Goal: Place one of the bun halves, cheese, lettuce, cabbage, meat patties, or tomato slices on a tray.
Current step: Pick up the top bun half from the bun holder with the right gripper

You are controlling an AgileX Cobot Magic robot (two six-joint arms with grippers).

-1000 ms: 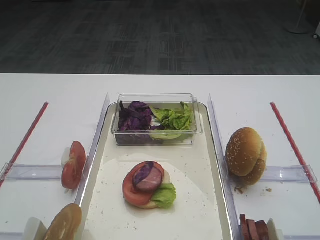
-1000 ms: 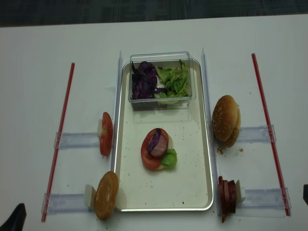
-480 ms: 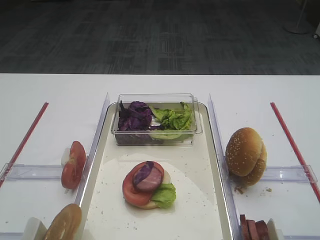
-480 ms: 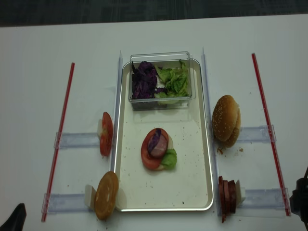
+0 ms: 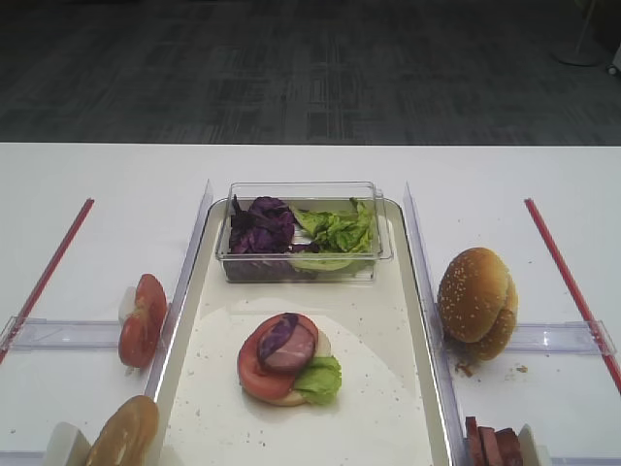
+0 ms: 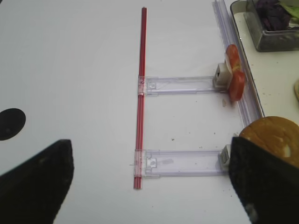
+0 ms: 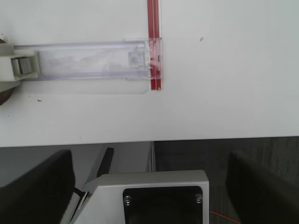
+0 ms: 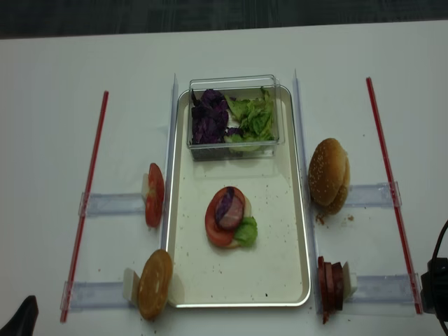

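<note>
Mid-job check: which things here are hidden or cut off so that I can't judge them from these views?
- Right tool: realsense view shows only a dark part at the frame edge; whether it holds anything is unseen.
- Left tool: only a dark tip at the bottom corner.
- Meat patties: cut by the high view's bottom edge.
- Stack on the tray: tomato and lettuce hide its base.

tray [image 8: 294, 238] cream, speckled | cabbage [image 8: 208, 117] purple | lettuce [image 8: 256, 119] light-green
</note>
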